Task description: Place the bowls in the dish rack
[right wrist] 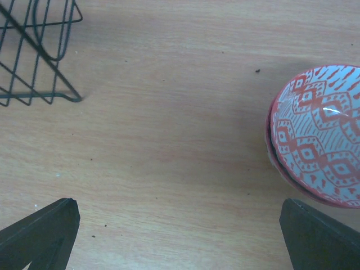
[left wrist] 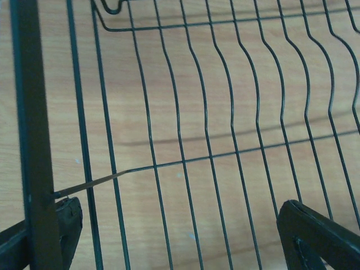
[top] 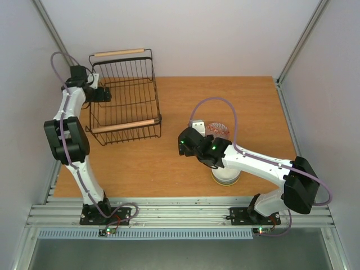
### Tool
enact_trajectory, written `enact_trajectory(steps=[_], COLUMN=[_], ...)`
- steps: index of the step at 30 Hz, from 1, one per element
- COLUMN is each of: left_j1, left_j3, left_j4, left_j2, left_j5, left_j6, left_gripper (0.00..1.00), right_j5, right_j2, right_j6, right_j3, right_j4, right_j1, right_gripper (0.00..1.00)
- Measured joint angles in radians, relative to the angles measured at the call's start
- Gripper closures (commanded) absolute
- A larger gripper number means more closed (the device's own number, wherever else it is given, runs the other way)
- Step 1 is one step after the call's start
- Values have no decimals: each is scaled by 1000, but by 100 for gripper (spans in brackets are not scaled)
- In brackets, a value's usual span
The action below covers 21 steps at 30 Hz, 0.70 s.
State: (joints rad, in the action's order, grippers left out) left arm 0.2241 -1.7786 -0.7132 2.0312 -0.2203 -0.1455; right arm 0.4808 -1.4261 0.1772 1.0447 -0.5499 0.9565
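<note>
Near the middle of the top view, the right gripper (right wrist: 177,205) hangs wide open and empty, with the red-and-white patterned round ceramic bowl (right wrist: 320,135) just to its right.

I judge the step to be reaching for the dish rack to shift it. A plain cream bowl (top: 225,177) lies partly under the right arm. At upper left, the left gripper (left wrist: 180,205) is also spread and holding nothing, against the black wire dish rack with wooden handles (top: 124,126), where no bowls show.
</note>
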Motion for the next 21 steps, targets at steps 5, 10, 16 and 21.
enact_trajectory(steps=[5, 10, 16, 21], left_j1=[-71, -174, -270, -285], left_j3=[92, 151, 220, 275], left_j4=[1, -9, -13, -5], left_j2=[-67, -110, -147, -195], left_j5=[14, 10, -11, -8], left_j6=[-27, -63, -95, -95], left_gripper=[6, 7, 4, 1], right_j5=[3, 10, 17, 40], right_j2=[8, 37, 78, 100], right_j6=[13, 29, 35, 8], right_j3=[-10, -29, -42, -21], right_j4=[-16, -26, -40, -64], right_j1=[0, 0, 0, 0], right_gripper=[1, 1, 1, 1])
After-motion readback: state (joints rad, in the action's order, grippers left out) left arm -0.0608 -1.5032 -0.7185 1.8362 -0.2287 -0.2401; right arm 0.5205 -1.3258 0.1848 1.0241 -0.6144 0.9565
